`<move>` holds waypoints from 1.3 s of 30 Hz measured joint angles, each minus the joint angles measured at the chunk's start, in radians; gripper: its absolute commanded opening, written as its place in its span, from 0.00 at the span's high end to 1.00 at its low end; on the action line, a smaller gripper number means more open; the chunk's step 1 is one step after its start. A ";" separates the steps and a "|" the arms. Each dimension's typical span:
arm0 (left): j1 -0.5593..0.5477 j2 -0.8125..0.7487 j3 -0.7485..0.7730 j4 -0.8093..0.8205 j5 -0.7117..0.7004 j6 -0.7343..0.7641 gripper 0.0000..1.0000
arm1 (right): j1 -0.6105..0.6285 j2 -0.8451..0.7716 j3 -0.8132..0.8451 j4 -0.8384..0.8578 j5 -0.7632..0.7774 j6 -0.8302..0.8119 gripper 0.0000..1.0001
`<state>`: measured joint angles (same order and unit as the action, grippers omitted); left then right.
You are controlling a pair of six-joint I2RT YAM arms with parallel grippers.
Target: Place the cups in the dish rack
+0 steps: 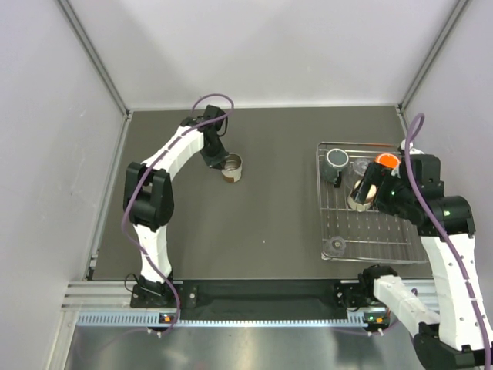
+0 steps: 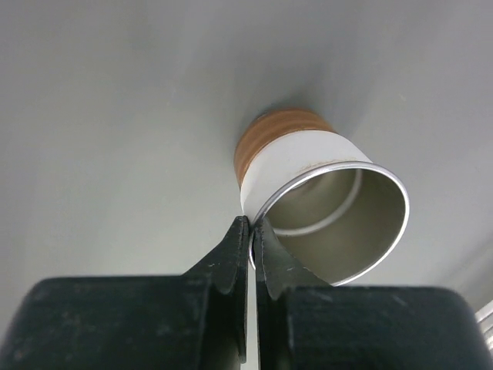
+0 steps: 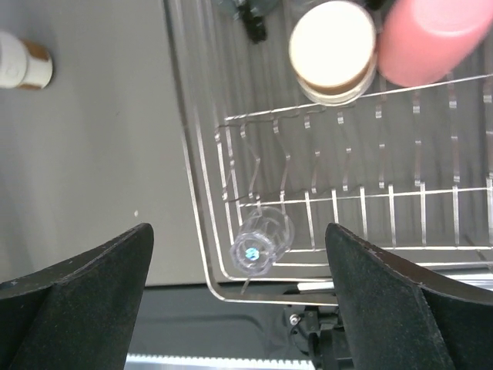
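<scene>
White cup — ribbed tan base, shiny steel inside, pink cup, orange cup, silver wire-grid rack

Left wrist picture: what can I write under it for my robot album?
Left tool pinching the rim of a shiny steel cup with a ribbed brown base.

Pink cup clipped by right-wrist frame's top edge; overhead, right arm covers dish rack's right side, orange cup partly hidden.
</scene>
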<state>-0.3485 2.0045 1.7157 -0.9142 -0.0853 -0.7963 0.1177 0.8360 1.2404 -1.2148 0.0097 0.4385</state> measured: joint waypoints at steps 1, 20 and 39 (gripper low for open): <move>0.000 -0.008 0.003 -0.005 0.012 0.005 1.00 | 0.000 0.007 0.002 0.002 -0.020 -0.003 0.07; 0.008 -0.755 -0.464 0.741 0.789 -0.240 1.00 | 0.028 0.164 -0.010 0.664 -0.816 0.211 0.00; 0.008 -0.905 -0.584 1.144 0.956 -0.513 1.00 | 0.325 0.378 0.092 1.246 -0.960 0.459 0.00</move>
<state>-0.3401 1.0992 1.1316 0.2295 0.8707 -1.3098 0.4431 1.2140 1.3319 0.0311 -0.9501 0.8974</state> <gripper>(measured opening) 0.037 0.996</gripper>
